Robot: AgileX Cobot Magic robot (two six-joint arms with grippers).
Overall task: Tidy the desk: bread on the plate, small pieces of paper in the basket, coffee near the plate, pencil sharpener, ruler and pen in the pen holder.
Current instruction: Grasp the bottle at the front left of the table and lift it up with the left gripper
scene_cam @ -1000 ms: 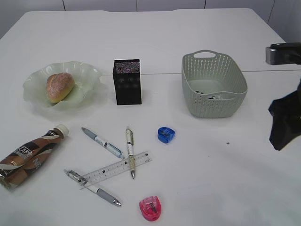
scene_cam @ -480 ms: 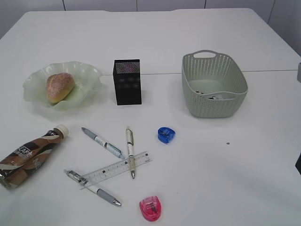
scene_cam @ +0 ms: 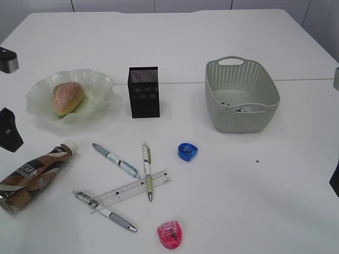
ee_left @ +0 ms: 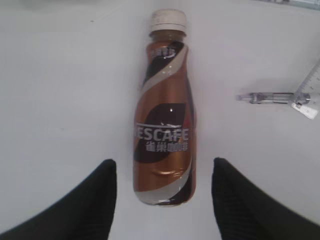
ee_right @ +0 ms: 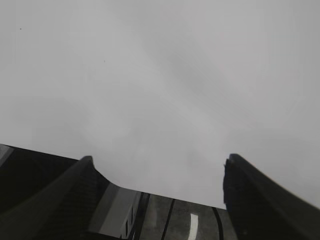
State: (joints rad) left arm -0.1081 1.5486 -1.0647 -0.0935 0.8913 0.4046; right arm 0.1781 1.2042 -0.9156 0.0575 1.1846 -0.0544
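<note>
Between our spread left gripper fingers lies the coffee bottle, on its side, not yet gripped. Beyond it the bread already sits on the plate. Paper seems to be in the basket. Pens, ruler and sharpeners are left. Our right gripper is open over bare table.

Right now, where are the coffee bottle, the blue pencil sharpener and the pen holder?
coffee bottle [ee_left: 164, 135]: left wrist view, on the label.
blue pencil sharpener [scene_cam: 187, 152]: exterior view, on its body.
pen holder [scene_cam: 144, 93]: exterior view, on its front face.
</note>
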